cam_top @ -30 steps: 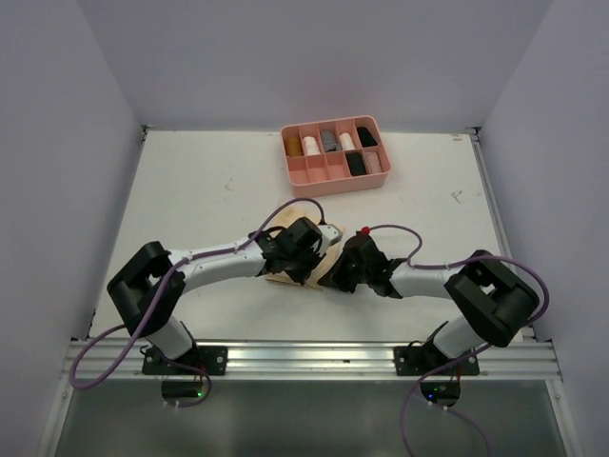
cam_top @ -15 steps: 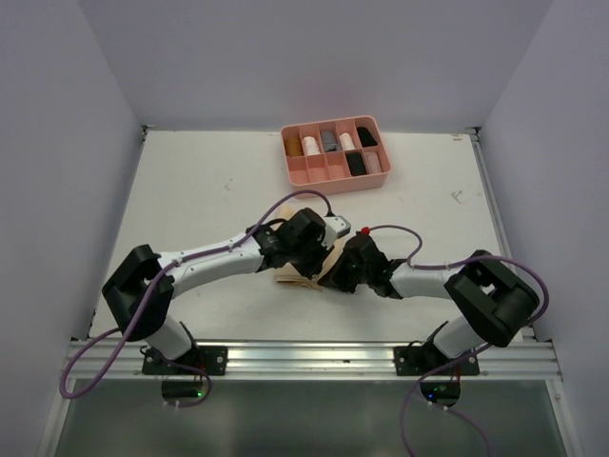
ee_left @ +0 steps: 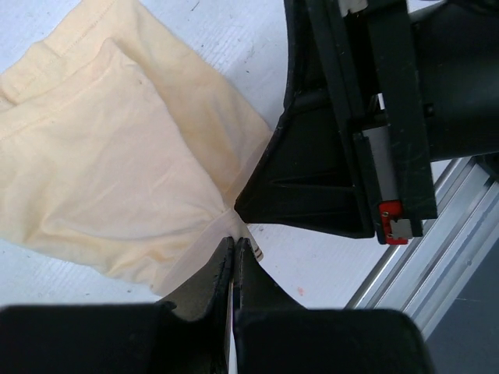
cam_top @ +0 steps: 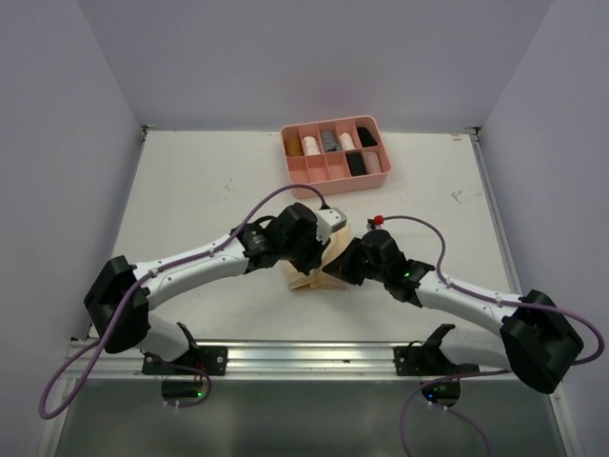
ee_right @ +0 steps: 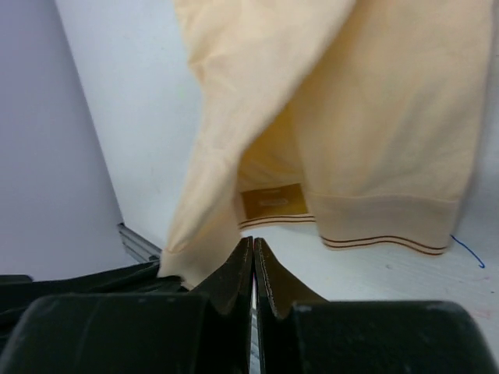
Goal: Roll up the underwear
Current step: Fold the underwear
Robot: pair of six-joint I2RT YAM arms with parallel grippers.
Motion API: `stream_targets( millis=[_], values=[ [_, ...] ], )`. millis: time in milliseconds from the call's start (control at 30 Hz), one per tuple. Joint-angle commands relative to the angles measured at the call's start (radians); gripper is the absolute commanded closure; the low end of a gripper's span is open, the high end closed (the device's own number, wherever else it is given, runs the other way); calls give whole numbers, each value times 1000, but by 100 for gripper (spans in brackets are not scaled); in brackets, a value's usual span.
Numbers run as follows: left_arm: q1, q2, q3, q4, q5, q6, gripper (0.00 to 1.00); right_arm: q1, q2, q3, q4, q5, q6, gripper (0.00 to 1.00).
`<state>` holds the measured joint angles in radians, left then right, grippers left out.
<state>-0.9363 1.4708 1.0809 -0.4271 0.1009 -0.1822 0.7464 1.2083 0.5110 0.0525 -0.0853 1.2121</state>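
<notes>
The pale tan underwear (cam_top: 306, 279) lies bunched on the white table between my two arms, near the front edge. In the left wrist view the underwear (ee_left: 117, 156) is drawn to a corner with thin dark stripes, and my left gripper (ee_left: 235, 243) is shut on that corner. My right gripper (ee_left: 327, 171) sits just beyond it, tip almost touching the same corner. In the right wrist view the underwear (ee_right: 374, 117) hangs in folds ahead of my right gripper (ee_right: 253, 243), which is shut with no cloth showing between its fingers. From above, the left gripper (cam_top: 322, 261) and right gripper (cam_top: 336, 270) meet over the cloth.
A pink divided tray (cam_top: 332, 179) at the back of the table holds several rolled garments. The aluminium rail (cam_top: 314, 357) runs along the front edge some way in front of the grippers. White walls enclose the table on three sides.
The left arm has lifted, carrying the cloth corner with it. The right arm has swung its elbow out to the right and risen, its gripper staying by the cloth.
</notes>
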Motion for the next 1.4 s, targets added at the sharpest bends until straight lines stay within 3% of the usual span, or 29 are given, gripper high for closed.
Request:
stream_targets(
  millis=[0,200,567,800,1033,1167,1367],
  values=[
    [4,-4,13,11,13,-20,100,5,-20,-6,3,42,41,93],
    [13,-4,20,27,5,-30,100,27,115,-34,144,13,151,99],
    [44,-15,2,37,10,-48,100,117,296,-126,569,67,342,100],
    [50,-18,10,37,11,-62,100,151,323,-137,638,125,377,99],
    [51,-20,28,44,25,-82,100,153,503,-155,762,114,383,100],
    [51,2,54,54,52,-91,100,175,687,-140,900,93,405,100],
    [51,49,103,83,95,-114,100,202,775,-141,1012,90,461,100]
  ],
)
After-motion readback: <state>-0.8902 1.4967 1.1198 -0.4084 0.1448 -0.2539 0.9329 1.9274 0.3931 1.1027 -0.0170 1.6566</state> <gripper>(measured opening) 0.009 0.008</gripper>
